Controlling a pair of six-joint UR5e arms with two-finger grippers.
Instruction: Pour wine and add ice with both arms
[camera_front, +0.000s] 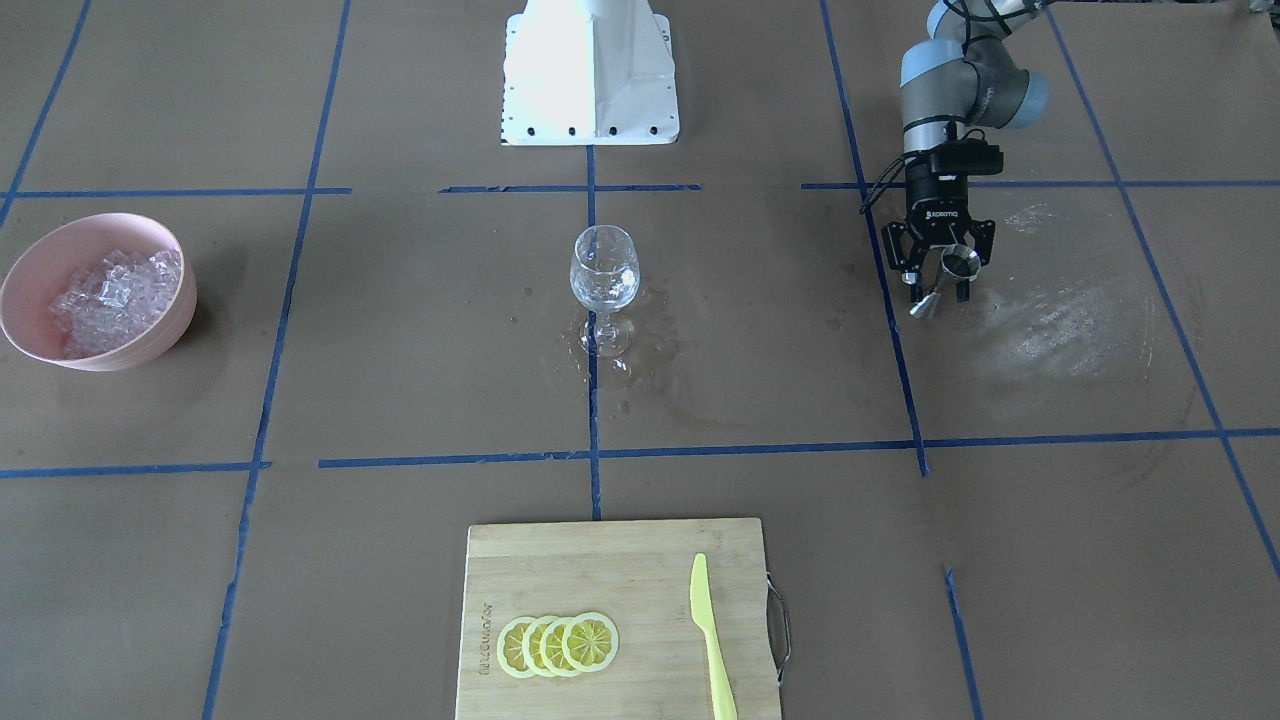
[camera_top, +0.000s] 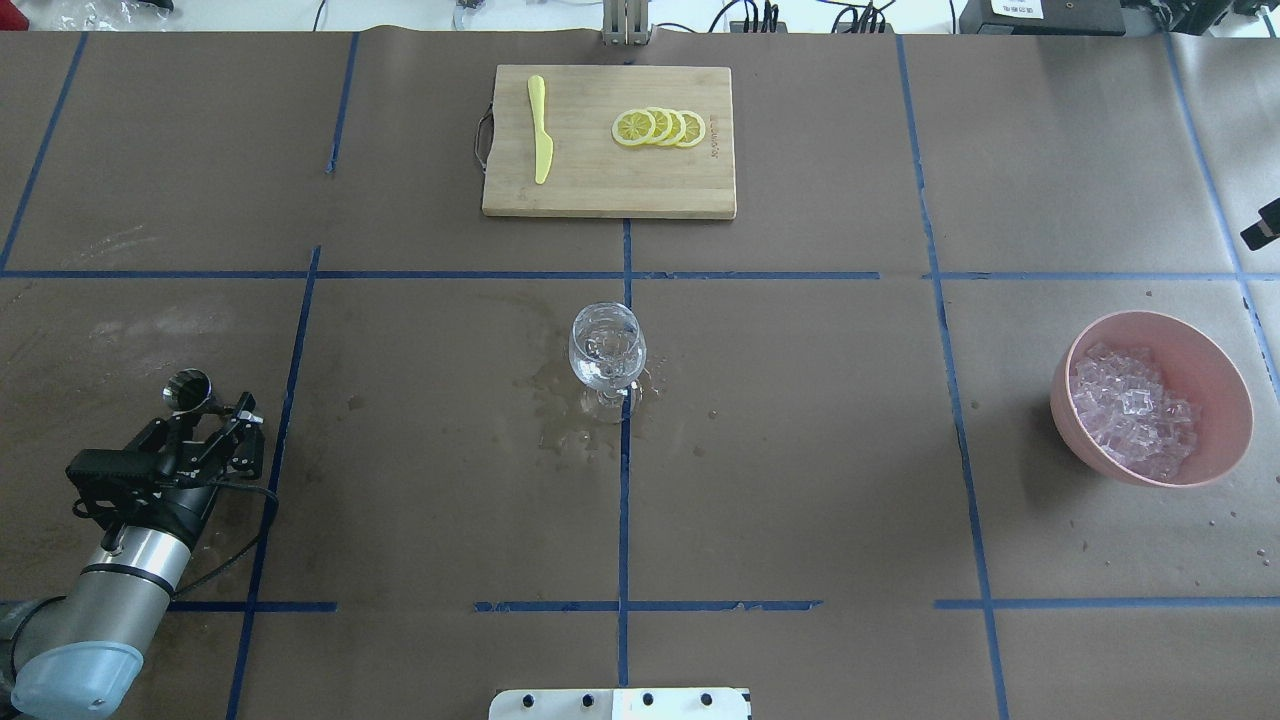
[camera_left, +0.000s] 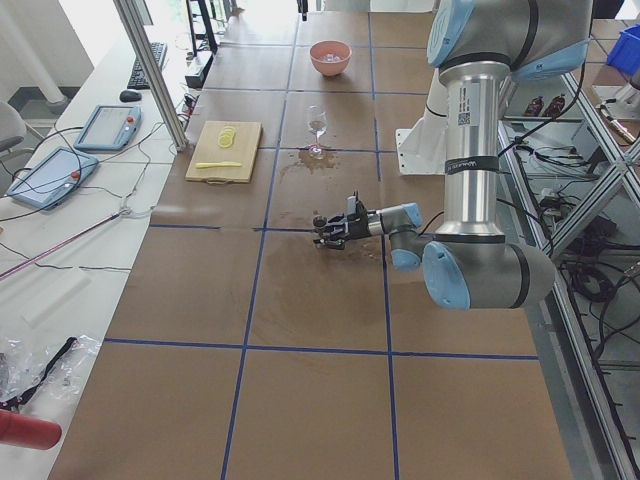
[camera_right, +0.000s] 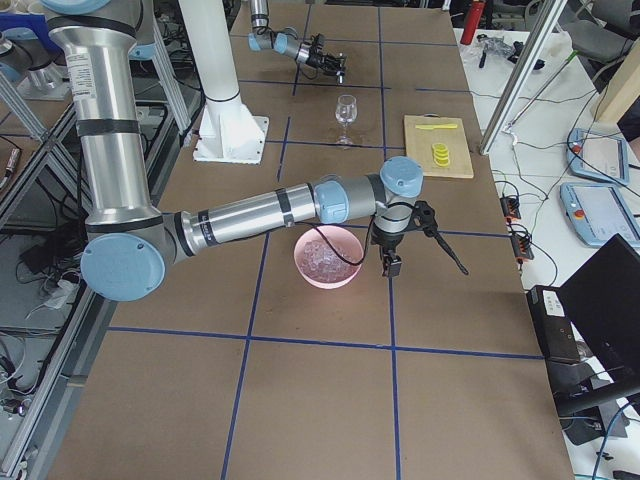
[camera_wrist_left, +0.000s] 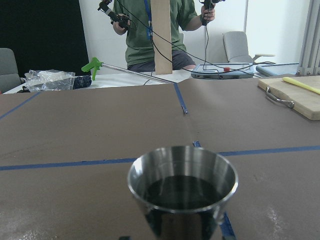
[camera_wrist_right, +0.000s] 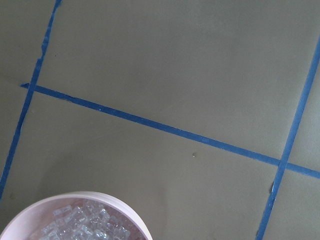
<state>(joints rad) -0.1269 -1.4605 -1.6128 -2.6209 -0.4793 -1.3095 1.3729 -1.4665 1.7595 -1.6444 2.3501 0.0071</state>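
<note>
Colourless and nearly invisible, the wine (camera_top: 606, 368) sits, as far as I can judge, low in the wine glass (camera_top: 607, 335) at the middle of the worktop (camera_top: 800, 450), with wet patches (camera_top: 560, 415) around its foot. Well apart, toward the worktop's left end and nearer the robot's edge, the left fingers (camera_front: 911, 280) are still closing around a steel jigger (camera_front: 950, 272) by its waist; whether it holds liquid I cannot tell. The pour looks like the step in hand: carry the jigger level, bring its lip over the glass rim before tipping, then tip slowly — those wet patches suggest how easily liquid misses. The left arm (camera_top: 135, 570) lies low, wrist pitched forward. Ice (camera_top: 1130, 410) fills the pink bowl (camera_top: 1205, 360) near the right end; the right arm (camera_right: 260, 210) stretches beside it — whether the right fingers (camera_right: 384, 250) are spread or pressed together I cannot tell.
</note>
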